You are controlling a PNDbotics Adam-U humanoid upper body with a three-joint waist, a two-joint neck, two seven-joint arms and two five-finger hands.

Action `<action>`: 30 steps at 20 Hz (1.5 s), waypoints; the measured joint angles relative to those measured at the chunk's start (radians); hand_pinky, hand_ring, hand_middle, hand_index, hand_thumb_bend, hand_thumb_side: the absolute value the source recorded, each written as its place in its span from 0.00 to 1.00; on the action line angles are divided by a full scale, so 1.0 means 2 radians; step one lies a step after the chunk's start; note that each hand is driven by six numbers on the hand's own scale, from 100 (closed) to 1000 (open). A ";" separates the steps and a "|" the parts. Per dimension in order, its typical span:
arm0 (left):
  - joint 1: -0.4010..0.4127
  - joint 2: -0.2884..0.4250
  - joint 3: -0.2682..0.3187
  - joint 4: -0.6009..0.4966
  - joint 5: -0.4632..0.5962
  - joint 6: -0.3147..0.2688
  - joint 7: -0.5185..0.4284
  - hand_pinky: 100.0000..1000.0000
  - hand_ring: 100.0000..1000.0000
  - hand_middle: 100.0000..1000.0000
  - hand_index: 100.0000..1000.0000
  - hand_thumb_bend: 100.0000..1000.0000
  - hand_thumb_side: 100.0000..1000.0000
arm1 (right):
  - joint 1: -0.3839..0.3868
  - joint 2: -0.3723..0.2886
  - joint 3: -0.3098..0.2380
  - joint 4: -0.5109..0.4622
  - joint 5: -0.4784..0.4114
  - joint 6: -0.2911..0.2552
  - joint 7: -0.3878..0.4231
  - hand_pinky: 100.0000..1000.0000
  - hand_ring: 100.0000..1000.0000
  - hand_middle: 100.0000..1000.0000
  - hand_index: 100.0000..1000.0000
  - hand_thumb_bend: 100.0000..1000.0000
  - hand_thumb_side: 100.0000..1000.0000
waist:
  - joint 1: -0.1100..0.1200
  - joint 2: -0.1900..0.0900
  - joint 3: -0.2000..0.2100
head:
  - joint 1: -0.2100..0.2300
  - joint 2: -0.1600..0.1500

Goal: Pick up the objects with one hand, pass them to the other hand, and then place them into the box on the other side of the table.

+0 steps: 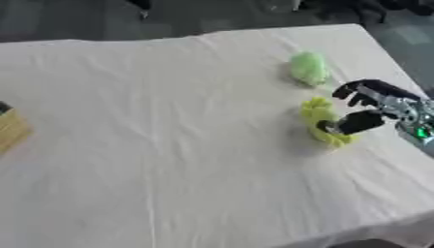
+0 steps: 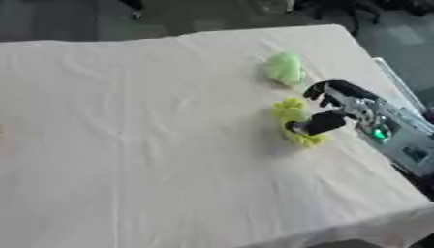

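A yellow-green frilly object (image 1: pixel 318 117) lies on the white cloth at the right side of the table. My right hand (image 1: pixel 381 109) comes in from the right edge and is right beside it. The thumb (image 1: pixel 352 123) lies against the object's near end, while the fingers (image 1: pixel 360 92) arch above its far end without closing round it. The hand is open. Behind it lies a pale green rounded object (image 1: pixel 308 68), apart from the hand. A tan box (image 1: pixel 10 128) shows partly at the table's left edge. My left hand is in no view.
The white tablecloth (image 1: pixel 169 135) covers the whole table, with wide bare cloth between the objects and the box. The table's right edge (image 2: pixel 386 72) runs close behind my right arm, and dark floor lies beyond the far edge.
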 measured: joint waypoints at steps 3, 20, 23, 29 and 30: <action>0.000 0.000 0.000 0.000 0.000 0.000 0.000 0.44 0.61 0.51 0.76 0.76 0.37 | 0.002 0.004 0.000 0.004 0.010 0.005 0.005 0.82 0.77 0.78 0.82 0.46 0.33 | 0.000 0.000 0.000 | 0.000 0.000; 0.002 -0.001 0.000 0.000 0.000 0.003 0.003 0.44 0.61 0.51 0.75 0.73 0.36 | -0.008 0.024 0.021 0.031 0.042 0.019 0.044 0.80 0.75 0.72 0.80 0.43 0.32 | 0.002 0.004 0.002 | 0.000 0.000; 0.002 -0.001 0.000 0.000 0.000 0.003 0.003 0.44 0.61 0.51 0.75 0.72 0.36 | -0.011 0.026 0.022 0.038 0.047 0.021 0.046 0.79 0.74 0.63 0.76 0.41 0.29 | 0.003 0.004 0.002 | 0.000 0.000; 0.002 -0.002 0.000 -0.002 0.000 0.004 0.004 0.45 0.61 0.51 0.75 0.72 0.36 | -0.015 0.030 0.021 0.042 0.038 0.028 0.038 0.76 0.65 0.49 0.64 0.29 0.17 | 0.003 0.004 0.002 | 0.004 -0.001; 0.002 -0.002 0.000 -0.002 0.000 0.004 0.004 0.45 0.61 0.51 0.75 0.72 0.36 | -0.015 0.031 0.021 0.042 0.031 0.030 0.034 0.76 0.63 0.48 0.63 0.26 0.15 | 0.003 0.004 0.002 | 0.004 -0.001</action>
